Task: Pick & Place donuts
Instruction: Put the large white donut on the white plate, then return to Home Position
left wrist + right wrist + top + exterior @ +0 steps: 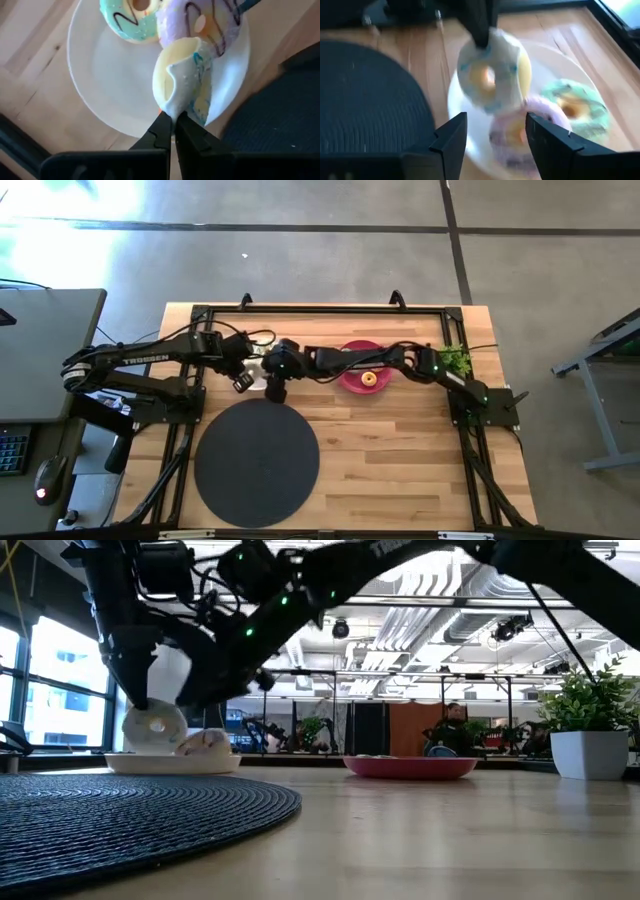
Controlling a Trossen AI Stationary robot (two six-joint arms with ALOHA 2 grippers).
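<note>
A white plate holds a green-iced donut and a lavender-pink donut. Over the plate a cream-white sprinkled donut stands on edge, and my left gripper is shut on it. In the low view that donut hangs under the dark fingers. My right gripper stands open just short of the plate, facing the cream donut without touching it. A small orange donut lies on the red plate. My left gripper pinches the cream donut's upper rim between its two fingers. The fingers come steeply from above, pointing down. The donut hangs on edge below them, its hole facing sideways. I cannot tell whether its lower rim touches the white plate.
A large dark round woven mat lies near the table's front. A potted plant stands at the right, beside the red plate. My right arm reaches across over the red plate. Both arms crowd the white plate.
</note>
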